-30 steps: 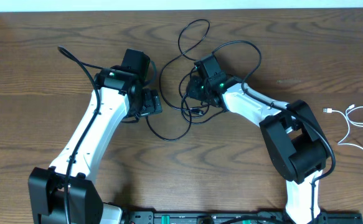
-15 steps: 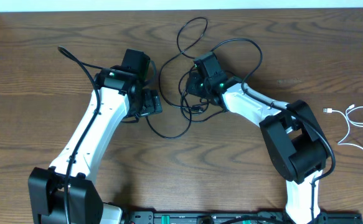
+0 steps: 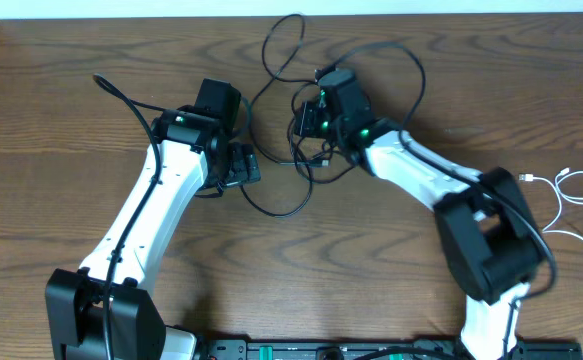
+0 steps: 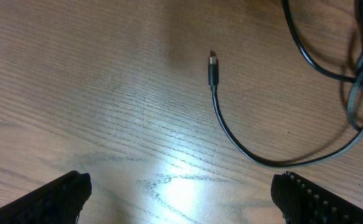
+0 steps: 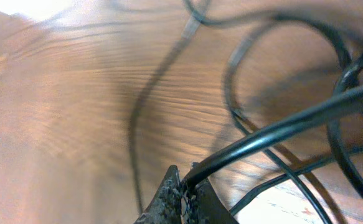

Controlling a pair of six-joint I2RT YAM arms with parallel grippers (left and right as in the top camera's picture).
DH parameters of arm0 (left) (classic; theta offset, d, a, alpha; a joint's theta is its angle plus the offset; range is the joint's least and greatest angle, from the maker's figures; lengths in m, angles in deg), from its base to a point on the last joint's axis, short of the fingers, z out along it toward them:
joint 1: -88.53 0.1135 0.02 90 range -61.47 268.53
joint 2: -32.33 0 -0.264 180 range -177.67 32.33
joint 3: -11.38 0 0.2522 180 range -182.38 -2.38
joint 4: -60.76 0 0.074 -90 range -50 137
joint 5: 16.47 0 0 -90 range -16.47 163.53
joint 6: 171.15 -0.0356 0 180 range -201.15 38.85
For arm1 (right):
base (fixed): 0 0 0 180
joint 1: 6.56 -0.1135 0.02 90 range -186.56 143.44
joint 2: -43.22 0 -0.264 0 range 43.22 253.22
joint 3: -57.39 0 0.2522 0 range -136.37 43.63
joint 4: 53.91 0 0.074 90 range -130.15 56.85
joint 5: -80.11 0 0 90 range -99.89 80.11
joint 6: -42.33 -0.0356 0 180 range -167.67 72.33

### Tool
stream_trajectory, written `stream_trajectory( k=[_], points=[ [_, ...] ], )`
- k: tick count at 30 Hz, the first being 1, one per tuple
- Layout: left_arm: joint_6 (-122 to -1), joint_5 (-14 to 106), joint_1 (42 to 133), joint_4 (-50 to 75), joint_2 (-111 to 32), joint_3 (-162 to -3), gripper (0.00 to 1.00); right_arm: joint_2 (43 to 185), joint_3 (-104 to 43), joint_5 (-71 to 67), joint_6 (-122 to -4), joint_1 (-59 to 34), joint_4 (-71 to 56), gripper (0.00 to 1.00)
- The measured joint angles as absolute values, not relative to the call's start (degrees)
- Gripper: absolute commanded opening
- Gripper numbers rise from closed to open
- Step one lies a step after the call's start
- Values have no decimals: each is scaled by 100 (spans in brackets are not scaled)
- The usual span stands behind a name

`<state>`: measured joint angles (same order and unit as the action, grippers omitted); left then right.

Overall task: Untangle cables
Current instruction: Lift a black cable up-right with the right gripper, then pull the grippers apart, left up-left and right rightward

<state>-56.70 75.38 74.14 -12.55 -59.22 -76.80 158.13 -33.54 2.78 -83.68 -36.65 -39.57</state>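
- Up toward the far edge of the wooden table (image 3: 71, 60), the black cables (image 3: 303, 170) sit in a loose tangle between the two arms. Their loops cross over one another, and one loop reaches out to the table's far edge.
- Right gripper (image 5: 182, 194) is clamped tight on one black strand. You can see the fingertips pinching it at the bottom of the wrist view, and the strand shoots up and off to the right side of that view.
- More black strands blur past behind that pinched one, crossing above the wood.
- Left gripper (image 4: 180, 199) is spread wide with nothing between its fingers. The two dark fingertips peek in at the bottom corners of the wrist view, over bare wood.
- Just ahead of those open fingers, a small plug (image 4: 213, 64) lies flat on the table. Its black cord curves away to the right and joins other black strands in the upper right corner.
- Over on the right side of the table, the white cable (image 3: 579, 205) lies on its own, well apart from the tangle and from both grippers, with its small connector end pointing left.
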Motion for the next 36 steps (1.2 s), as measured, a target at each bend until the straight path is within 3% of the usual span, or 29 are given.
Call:
stream_trajectory(
  k=[17, 24, 36],
  points=[
    [-5670, 7538, 7414, -1257, -5922, -7677, 98, 12344, -3356, 1331, -5293, -3162, -3740, 1],
    [-5670, 7538, 7414, -1257, -5922, -7677, 98, 11931, -3356, 1384, -4482, -3101, -3681, 1],
    [-5670, 7538, 7414, -1237, -5922, -7675, 98, 11936, -3354, 1887, -4237, -2978, -1845, 1]
  ],
)
